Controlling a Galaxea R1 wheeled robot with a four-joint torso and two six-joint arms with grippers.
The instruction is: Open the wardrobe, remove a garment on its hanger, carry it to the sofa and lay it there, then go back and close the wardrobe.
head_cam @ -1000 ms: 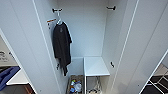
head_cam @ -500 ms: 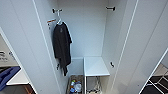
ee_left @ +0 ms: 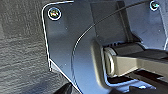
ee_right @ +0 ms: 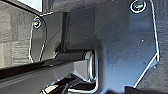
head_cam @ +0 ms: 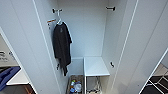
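The wardrobe [head_cam: 85, 32] stands open in front of me in the head view, its white left door [head_cam: 25, 47] and right door [head_cam: 145, 50] swung out to either side. A dark grey-black T-shirt [head_cam: 61, 47] hangs on a white hanger [head_cam: 59, 21] from the black rail fitting [head_cam: 57, 10] at the upper left inside. The rest of the hanging space to the right of the shirt is bare white wall. The wrist views show the robot's dark plate and bar over grey wood-grain flooring [ee_left: 20, 50].
A low white shelf [head_cam: 95, 66] fills the wardrobe's lower right, with a wire frame under it. A box of small items [head_cam: 75, 86] sits on the wardrobe floor. Something blue [head_cam: 7, 75] lies past the left door. Dark floor tiles [head_cam: 157, 83] show at lower right.
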